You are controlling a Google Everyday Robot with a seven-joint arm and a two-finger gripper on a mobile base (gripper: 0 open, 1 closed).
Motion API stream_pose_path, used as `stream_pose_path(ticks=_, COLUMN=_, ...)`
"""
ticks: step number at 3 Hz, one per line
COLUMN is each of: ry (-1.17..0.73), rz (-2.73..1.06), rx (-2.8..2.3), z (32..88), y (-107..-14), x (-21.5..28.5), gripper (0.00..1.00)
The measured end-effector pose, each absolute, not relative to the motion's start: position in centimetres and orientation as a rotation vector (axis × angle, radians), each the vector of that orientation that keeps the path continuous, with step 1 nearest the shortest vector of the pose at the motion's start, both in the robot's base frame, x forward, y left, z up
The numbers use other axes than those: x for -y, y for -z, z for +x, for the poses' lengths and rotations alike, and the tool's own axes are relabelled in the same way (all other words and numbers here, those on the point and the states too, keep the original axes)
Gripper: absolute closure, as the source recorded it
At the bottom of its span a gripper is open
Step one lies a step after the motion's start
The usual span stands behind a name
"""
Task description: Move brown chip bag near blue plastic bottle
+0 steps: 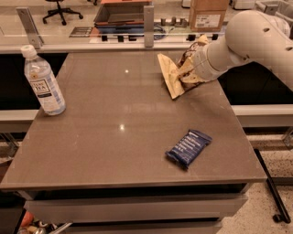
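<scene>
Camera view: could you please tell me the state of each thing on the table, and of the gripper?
Brown chip bag: crumpled, tilted, at the far right of the table, against the gripper.
Blue plastic bottle: upright, capped, at the left edge, well apart from the bag.
Dark blue wrapped bar: lying flat near the front right.
Gripper: at the bag, largely hidden by it.

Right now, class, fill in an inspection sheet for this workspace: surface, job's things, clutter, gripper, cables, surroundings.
Surface: brown table, flat, with light glare spots.
Job's things: chip bag at the far right, at the gripper; bottle upright at the far left, cap on; the two are far apart.
Clutter: dark blue wrapped bar lying front right.
Gripper: gripper at the chip bag, largely hidden.
Cables: nothing seen.
Surroundings: cardboard box and office chair beyond the table.
</scene>
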State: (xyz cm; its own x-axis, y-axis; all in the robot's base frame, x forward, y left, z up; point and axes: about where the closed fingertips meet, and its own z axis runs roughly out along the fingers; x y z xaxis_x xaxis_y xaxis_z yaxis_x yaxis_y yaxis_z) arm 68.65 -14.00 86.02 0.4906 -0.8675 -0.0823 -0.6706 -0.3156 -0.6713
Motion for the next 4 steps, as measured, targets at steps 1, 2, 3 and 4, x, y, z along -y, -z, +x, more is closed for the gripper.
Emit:
stream_pose_path(ticks=1, ry=0.411, rz=-2.026, rx=-1.211, z=68.9, y=-88.5, x=14.0, gripper=1.00)
stream_pose_path(ticks=2, ry=0.469, rz=-1.984, rx=-1.190, z=68.7, y=-91.3, x=14.9, gripper=1.00)
stream_pose_path(ticks=3, ry=0.526, rz=-1.970, rx=-1.183, z=68.3, y=-93.8, x=15.8, gripper=1.00)
stream_pose_path(ticks=4, ry=0.590, rz=-1.960, rx=-1.166, z=67.5, y=-96.8, x=16.5, gripper=1.00)
